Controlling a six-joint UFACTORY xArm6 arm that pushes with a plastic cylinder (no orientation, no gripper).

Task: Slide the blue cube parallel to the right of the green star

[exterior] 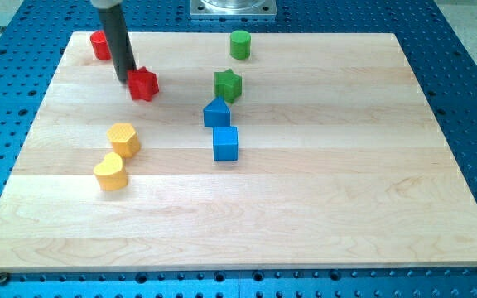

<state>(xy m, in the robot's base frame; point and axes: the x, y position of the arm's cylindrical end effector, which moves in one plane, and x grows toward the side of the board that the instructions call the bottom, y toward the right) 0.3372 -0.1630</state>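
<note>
The blue cube (pixel 225 143) lies near the board's middle, just below a second blue block with a peaked top (pixel 216 112). The green star (pixel 228 84) sits right above that peaked blue block, toward the view's top. My tip (pixel 125 79) is at the view's upper left, touching or almost touching the left side of a red star-like block (pixel 143 84). The tip is far to the left of the blue cube and the green star.
A red block (pixel 100 45) sits at the top left, partly behind the rod. A green cylinder (pixel 239 44) stands near the top edge. A yellow hexagonal block (pixel 123 139) and a yellow heart-like block (pixel 111 172) lie at the left. The wooden board (pixel 346 182) rests on a blue perforated table.
</note>
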